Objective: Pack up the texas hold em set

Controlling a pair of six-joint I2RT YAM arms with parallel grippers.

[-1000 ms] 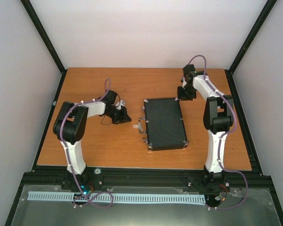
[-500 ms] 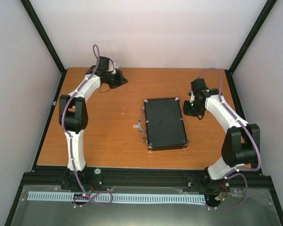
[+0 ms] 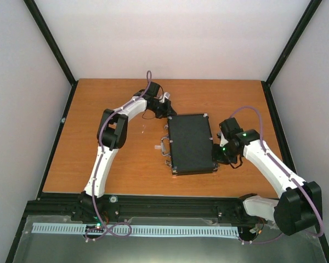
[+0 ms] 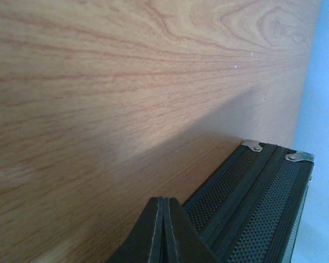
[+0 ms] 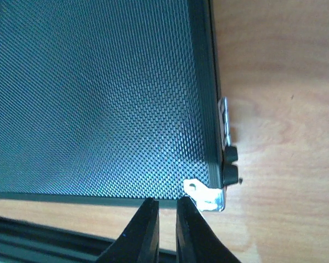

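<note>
Top external: left gripper (image 4: 163, 205), closed, and right gripper (image 5: 167, 204), slightly parted, have moved beside the case (image 3: 191, 143).

Case (image 5: 98, 93) fills 9 to 12 o'clock. Its silver corner (image 5: 204, 195) sits just beside the slightly parted gripper (image 5: 165, 205) at 6. Table (image 5: 279, 109) at 3.

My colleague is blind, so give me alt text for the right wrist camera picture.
A closed black textured case fills most of the frame, lying on a wooden table. The right tool sits near its silver corner, fingers slightly apart, holding nothing.
</note>
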